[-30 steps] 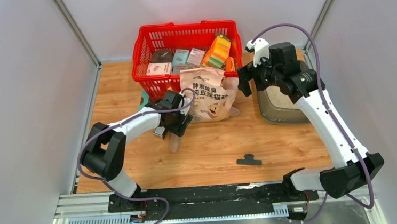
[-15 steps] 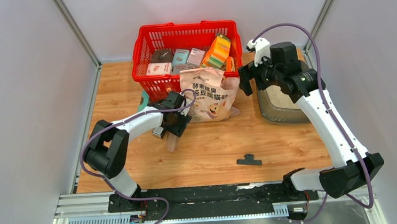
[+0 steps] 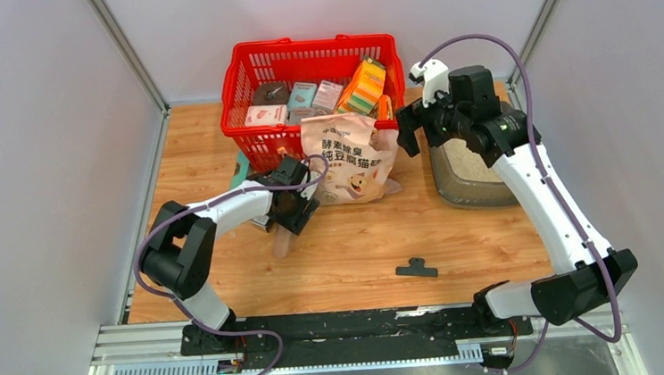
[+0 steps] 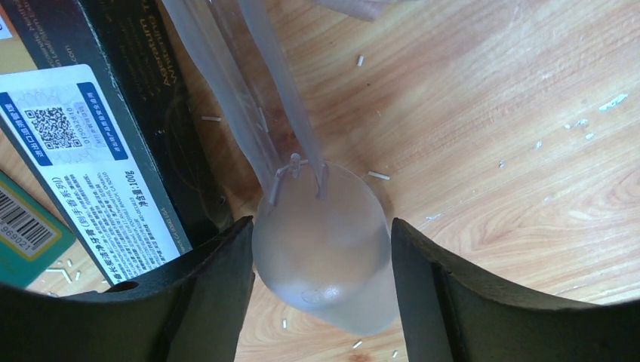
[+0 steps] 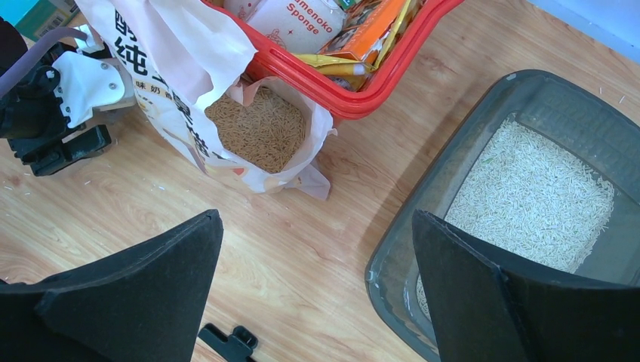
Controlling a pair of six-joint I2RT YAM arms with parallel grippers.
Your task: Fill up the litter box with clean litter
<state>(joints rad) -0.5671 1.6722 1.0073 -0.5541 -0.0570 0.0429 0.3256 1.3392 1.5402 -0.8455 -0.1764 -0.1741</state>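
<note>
The grey litter box (image 3: 455, 197) sits at the right, its rim (image 5: 423, 219) in the right wrist view, with pale clean litter (image 5: 536, 196) spread over part of its floor. My right gripper (image 5: 317, 286) hovers open and empty over the wood between the box and the cat-printed bag (image 3: 349, 159). The bag's mouth gapes, showing tan granules (image 5: 260, 128). My left gripper (image 4: 321, 226) is left of the bag, closing on the bowl of a clear plastic scoop (image 4: 324, 241). The scoop's handle points away from the wrist. From above, the scoop (image 3: 282, 242) sticks out below that gripper.
A red basket (image 3: 248, 78) of packages stands behind the bag, its rim (image 5: 355, 102) close to the litter box. A dark labelled carton (image 4: 90, 166) lies beside the left fingers. A black clip (image 3: 416, 269) rests near the front. Stray granules dot the wood.
My left gripper has drifted slightly toward the front with the scoop in it. The right arm has shifted a little toward the back.
</note>
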